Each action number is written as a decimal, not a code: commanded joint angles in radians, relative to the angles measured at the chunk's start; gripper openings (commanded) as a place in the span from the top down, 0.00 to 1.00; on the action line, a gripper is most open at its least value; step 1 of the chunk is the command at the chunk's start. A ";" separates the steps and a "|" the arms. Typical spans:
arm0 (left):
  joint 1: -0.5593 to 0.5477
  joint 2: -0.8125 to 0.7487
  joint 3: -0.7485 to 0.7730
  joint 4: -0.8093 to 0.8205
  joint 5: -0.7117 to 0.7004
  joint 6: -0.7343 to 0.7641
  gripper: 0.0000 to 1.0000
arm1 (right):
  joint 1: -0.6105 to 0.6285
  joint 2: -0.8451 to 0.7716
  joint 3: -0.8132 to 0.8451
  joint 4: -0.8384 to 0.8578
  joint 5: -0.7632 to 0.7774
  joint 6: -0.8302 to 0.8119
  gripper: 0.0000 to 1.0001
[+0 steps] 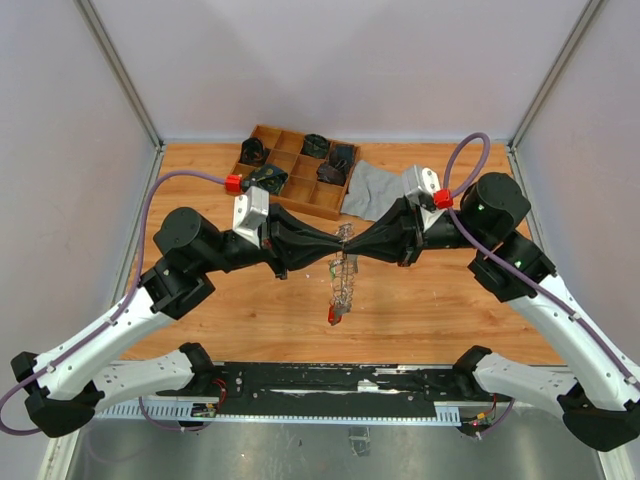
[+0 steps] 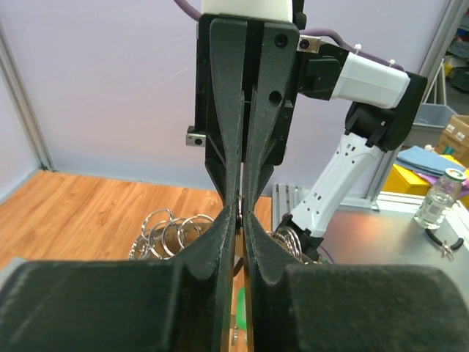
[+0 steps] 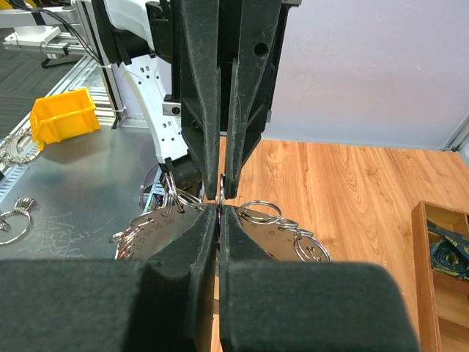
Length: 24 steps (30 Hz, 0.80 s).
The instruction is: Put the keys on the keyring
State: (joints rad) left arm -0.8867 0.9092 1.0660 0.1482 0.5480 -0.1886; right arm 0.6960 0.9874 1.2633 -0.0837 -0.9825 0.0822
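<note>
Wooden surface [image 1: 440, 300], light-brown grain. Wooden compartment tray [image 1: 300, 185] at the far side, left of centre, with dark bundled items in several cells [image 1: 316, 145], [image 1: 253, 152], [image 1: 342, 157]; what they are is unclear. Grey cloth [image 1: 378, 188] lies crumpled just right of the tray, touching its edge. Off the surface, on a metal bench: yellow bin [image 3: 62, 115], clear bottle [image 2: 438, 199] standing upright, folded blue cloth [image 2: 429, 158] behind it.
</note>
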 commanded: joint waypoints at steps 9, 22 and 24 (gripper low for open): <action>-0.009 0.008 0.086 -0.086 -0.062 0.076 0.64 | 0.007 0.033 0.190 -0.426 0.104 -0.245 1.00; -0.010 0.079 0.166 -0.336 -0.089 0.208 0.47 | 0.090 0.195 0.513 -0.983 0.326 -0.421 1.00; -0.011 0.085 0.173 -0.358 -0.091 0.230 0.47 | 0.110 0.240 0.579 -1.061 0.352 -0.432 1.00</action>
State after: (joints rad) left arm -0.8879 0.9920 1.1912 -0.1452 0.4644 -0.0219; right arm 0.7612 1.1736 1.7241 -0.9535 -0.7132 -0.2909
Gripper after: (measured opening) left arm 0.529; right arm 0.017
